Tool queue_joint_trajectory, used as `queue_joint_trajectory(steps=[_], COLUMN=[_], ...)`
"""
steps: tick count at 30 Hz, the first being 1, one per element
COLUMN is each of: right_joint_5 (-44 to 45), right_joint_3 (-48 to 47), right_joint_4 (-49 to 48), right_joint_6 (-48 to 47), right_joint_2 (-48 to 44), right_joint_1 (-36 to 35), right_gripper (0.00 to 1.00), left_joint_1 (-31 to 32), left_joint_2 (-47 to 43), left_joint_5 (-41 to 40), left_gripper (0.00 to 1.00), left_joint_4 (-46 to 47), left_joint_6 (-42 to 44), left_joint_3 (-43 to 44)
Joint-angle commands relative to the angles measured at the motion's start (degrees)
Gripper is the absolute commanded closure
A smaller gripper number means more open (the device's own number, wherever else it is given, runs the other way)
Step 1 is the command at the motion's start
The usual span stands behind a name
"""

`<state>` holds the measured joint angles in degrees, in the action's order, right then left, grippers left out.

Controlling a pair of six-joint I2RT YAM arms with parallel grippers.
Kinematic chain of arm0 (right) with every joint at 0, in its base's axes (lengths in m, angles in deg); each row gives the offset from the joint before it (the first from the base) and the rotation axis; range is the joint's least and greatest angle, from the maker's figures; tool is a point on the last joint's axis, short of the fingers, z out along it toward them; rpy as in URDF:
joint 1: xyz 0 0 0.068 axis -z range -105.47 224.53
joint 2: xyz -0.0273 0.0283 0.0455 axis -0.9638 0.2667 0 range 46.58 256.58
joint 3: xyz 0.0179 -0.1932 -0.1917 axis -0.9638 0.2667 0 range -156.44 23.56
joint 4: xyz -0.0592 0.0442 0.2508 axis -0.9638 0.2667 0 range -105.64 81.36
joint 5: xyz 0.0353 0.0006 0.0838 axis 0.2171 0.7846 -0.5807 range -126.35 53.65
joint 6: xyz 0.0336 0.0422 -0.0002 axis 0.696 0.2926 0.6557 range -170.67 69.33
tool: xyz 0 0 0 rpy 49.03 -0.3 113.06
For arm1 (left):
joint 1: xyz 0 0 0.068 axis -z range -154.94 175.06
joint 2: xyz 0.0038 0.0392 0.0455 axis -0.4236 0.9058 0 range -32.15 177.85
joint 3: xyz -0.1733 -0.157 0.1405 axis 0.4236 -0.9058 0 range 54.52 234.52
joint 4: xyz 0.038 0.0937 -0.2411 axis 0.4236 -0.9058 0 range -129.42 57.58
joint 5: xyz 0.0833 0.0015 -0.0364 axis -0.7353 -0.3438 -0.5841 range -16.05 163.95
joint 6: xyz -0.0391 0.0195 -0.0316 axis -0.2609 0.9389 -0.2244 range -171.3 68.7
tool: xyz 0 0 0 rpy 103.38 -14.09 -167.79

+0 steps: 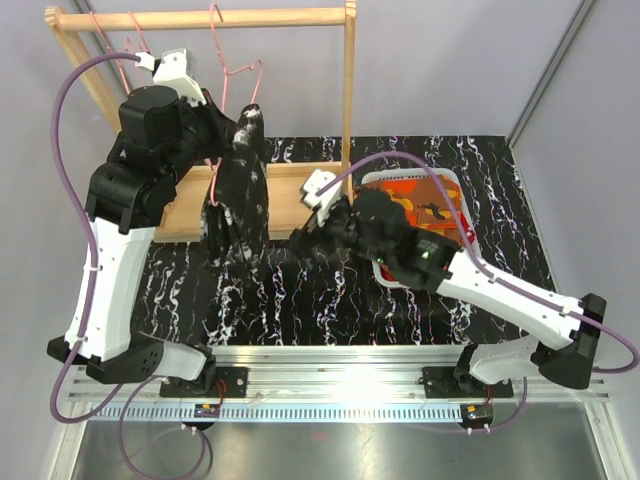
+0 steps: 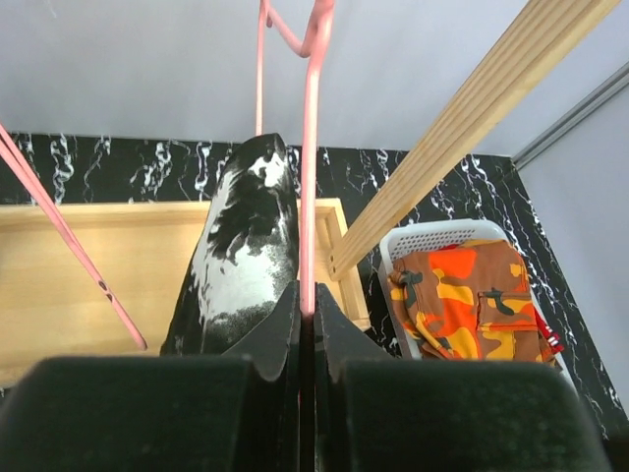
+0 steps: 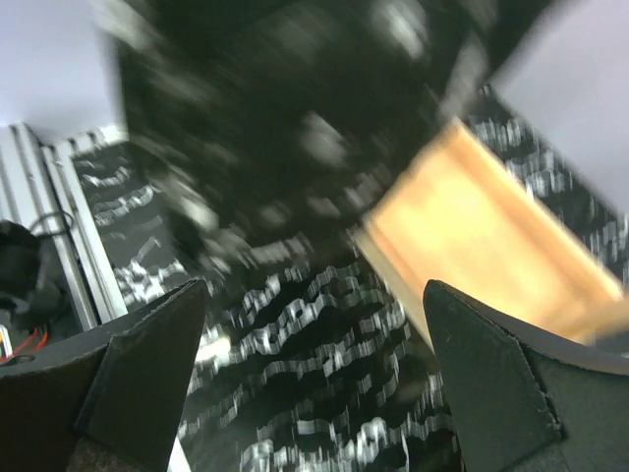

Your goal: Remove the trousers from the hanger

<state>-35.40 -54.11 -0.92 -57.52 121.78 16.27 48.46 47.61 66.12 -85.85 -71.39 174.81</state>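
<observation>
The black trousers with white splashes (image 1: pixel 240 200) hang from a pink wire hanger (image 1: pixel 240 75) on the wooden rack. My left gripper (image 1: pixel 226 128) is shut on the hanger wire (image 2: pixel 311 147) just beside the top of the black trousers (image 2: pixel 246 246); in the left wrist view the gripper (image 2: pixel 307 305) pinches the wire between both fingers. My right gripper (image 1: pixel 300 240) is open and empty next to the lower part of the black trousers (image 3: pixel 295 128), which are blurred in the right wrist view (image 3: pixel 314 290). The orange-brown patterned trousers (image 1: pixel 420 205) lie in a white basket (image 1: pixel 455 178). A sliver of red cloth (image 2: pixel 546 337) shows under them.
The wooden rack has a top bar (image 1: pixel 200 18), an upright post (image 1: pixel 349 80) and a flat base (image 1: pixel 290 190). A second, bare pink hanger (image 1: pixel 130 50) hangs at the left. The basket (image 2: pixel 423 236) stands right of the rack on the black marbled table (image 1: pixel 330 310).
</observation>
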Motion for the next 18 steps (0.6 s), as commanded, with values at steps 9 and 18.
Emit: queue_joint_trajectory(steps=[9,18], right_joint_5=[18.99,20.41], right_joint_3=[-5.48,-3.37], right_joint_4=[-19.12,-20.96], right_joint_6=[-6.78,-4.93], right_joint_2=[9.08,10.23], right_joint_1=[-12.93,-15.65], right_gripper=[0.01,0.02], left_joint_1=[0.95,2.62], left_joint_2=[-15.43,-16.57], left_joint_5=[-0.52,-2.88], left_gripper=[1.00,1.00], left_joint_4=[20.91,21.52], left_joint_6=[-9.78,-11.63], left_joint_3=[-20.09,-21.59])
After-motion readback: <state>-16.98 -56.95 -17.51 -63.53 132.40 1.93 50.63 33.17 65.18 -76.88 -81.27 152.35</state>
